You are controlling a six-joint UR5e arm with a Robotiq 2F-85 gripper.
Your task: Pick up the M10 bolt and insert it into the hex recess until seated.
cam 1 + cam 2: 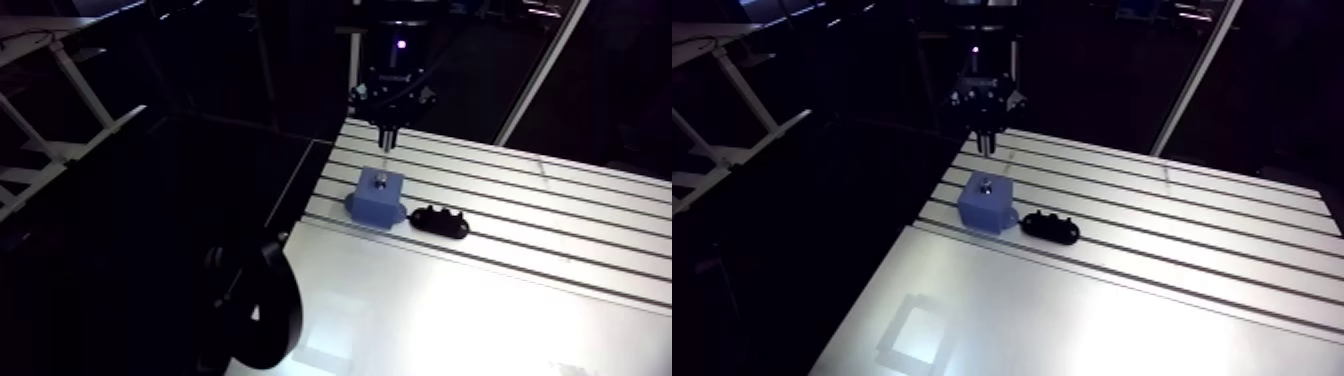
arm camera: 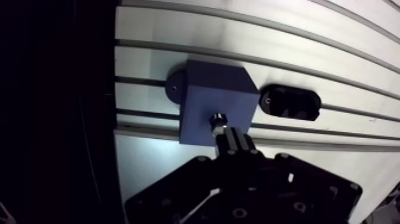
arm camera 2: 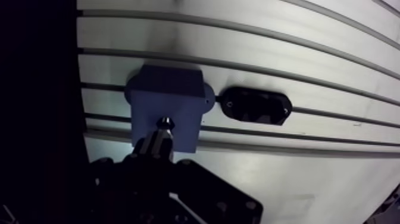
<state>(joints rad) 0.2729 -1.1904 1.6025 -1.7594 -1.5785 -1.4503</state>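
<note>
In the arm view the gripper (image 1: 388,140) hangs from the top centre of the frame, directly over a blue block (image 1: 376,203) that sits just above mid-frame, near the left edge of the slotted table (image 1: 560,205). A small bright stub, which I take to be the M10 bolt (image 1: 381,181), stands in the top face of the block. A dark gap shows between it and the fingertips, so claw and bolt look apart. A black part (image 1: 440,221) lies just right of the block, close but not touching.

In the wrist view the two fingers (image 2: 232,143) look drawn together with no gap between them, and nothing is gripped. The bolt's metal end pokes up from the block's top face just ahead of the fingertips. The black part lies beside the block, off to one side of the gripper.

Judged from this, the bolt is in the block, but whether it is seated in the hex recess cannot be told, since the recess is hidden. So it stays open whether the pick and the placing are yet to come. If they are, what is left is to grip the bolt, lift it and insert it into the hex recess.
</note>
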